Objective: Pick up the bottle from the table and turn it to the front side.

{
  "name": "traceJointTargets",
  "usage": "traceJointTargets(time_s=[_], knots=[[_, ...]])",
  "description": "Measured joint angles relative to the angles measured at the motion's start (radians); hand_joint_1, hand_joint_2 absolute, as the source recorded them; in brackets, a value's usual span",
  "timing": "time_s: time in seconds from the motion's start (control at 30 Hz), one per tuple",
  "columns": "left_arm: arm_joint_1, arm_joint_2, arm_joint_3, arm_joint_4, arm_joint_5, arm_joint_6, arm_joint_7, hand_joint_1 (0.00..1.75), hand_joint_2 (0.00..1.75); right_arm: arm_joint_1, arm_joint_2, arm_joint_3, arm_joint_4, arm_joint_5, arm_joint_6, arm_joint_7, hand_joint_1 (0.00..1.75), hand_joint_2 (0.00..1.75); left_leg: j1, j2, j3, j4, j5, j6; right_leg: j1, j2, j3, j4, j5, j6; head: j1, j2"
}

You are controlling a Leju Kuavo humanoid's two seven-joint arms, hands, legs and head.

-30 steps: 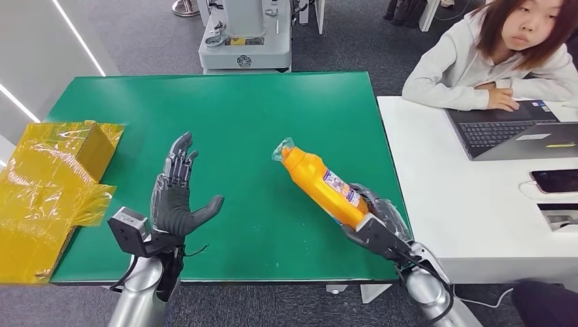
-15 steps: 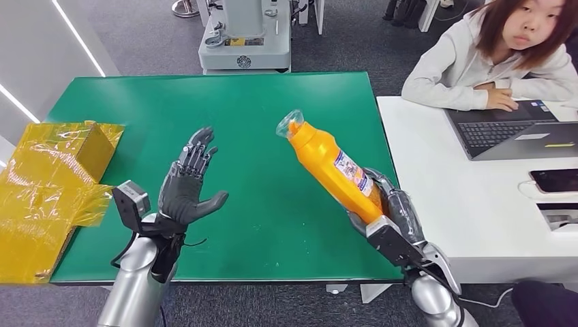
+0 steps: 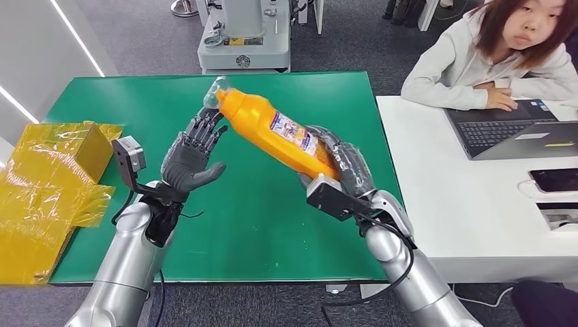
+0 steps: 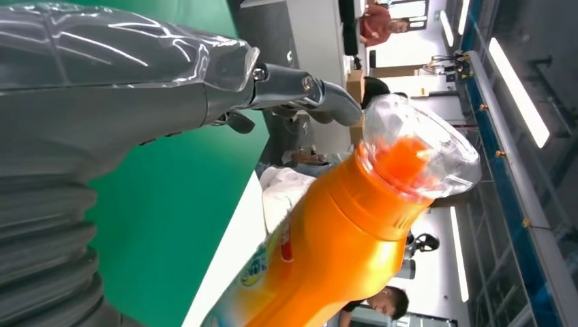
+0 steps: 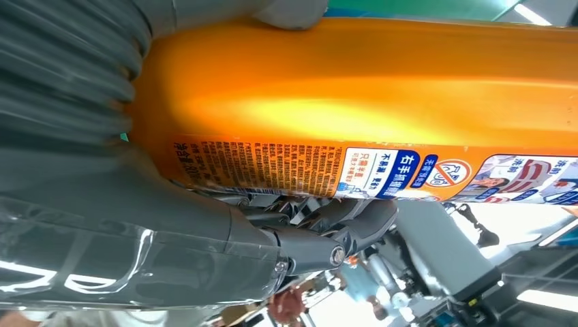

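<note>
My right hand (image 3: 339, 165) grips the base of an orange bottle (image 3: 272, 129) and holds it in the air over the green table (image 3: 272, 225). The bottle slants up and to the left, its clear-capped neck (image 3: 217, 93) pointing at my left hand (image 3: 192, 153). That left hand is raised, open, palm toward the bottle, its fingertips just beside the cap. In the left wrist view the cap (image 4: 416, 146) sits close to the fingers (image 4: 327, 95), not gripped. The right wrist view shows the bottle's printed label (image 5: 382, 167) facing the camera.
Crumpled yellow film over a box (image 3: 51, 184) lies on the table's left edge. A white desk (image 3: 477, 204) to the right carries a laptop (image 3: 511, 129) and a phone (image 3: 555, 180); a person (image 3: 504, 54) sits behind it. A grey machine (image 3: 245, 34) stands beyond the table.
My right hand has lifted the bottle higher and swung it up and left. The left hand rose and moved toward the bottle's cap.
</note>
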Motion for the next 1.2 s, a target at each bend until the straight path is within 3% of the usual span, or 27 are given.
traceJointTargets(time_s=[0.47, 0.87, 1.1, 1.13, 1.2], knots=[[-0.111, 0.01, -0.003, 0.186, 0.165, -0.095, 0.025, 0.0, 1.75, -0.086, 0.1, 0.115, 0.103, 0.053, -0.022, 0.012, 1.75, 1.75, 0.0, 0.0, 0.0, 0.0, 0.0, 0.0, 0.0, 0.0, 0.0, 0.0, 0.0, 0.0, 0.0, 0.0], [-0.169, 0.005, -0.003, 0.247, 0.375, -0.184, 0.129, 0.0, 1.75, -0.126, 0.115, 0.134, 0.19, 0.035, -0.024, 0.024, 1.75, 1.75, 0.0, 0.0, 0.0, 0.0, 0.0, 0.0, 0.0, 0.0, 0.0, 0.0, 0.0, 0.0, 0.0, 0.0], [-0.172, 0.013, -0.016, 0.224, 0.485, -0.169, 0.179, 0.01, 1.75, -0.139, 0.116, 0.134, 0.245, 0.038, -0.041, 0.021, 1.75, 1.75, 0.0, 0.0, 0.0, 0.0, 0.0, 0.0, 0.0, 0.0, 0.0, 0.0, 0.0, 0.0, 0.0, 0.0], [-0.171, 0.014, -0.02, 0.219, 0.49, -0.166, 0.181, 0.11, 1.75, -0.14, 0.115, 0.134, 0.251, 0.038, -0.043, 0.021, 1.75, 1.75, 0.0, 0.0, 0.0, 0.0, 0.0, 0.0, 0.0, 0.0, 0.0, 0.0, 0.0, 0.0, 0.0, 0.0], [-0.171, 0.016, -0.026, 0.212, 0.497, -0.165, 0.183, 0.93, 1.75, -0.143, 0.115, 0.134, 0.26, 0.038, -0.045, 0.019, 1.75, 1.75, 0.0, 0.0, 0.0, 0.0, 0.0, 0.0, 0.0, 0.0, 0.0, 0.0, 0.0, 0.0, 0.0, 0.0]])
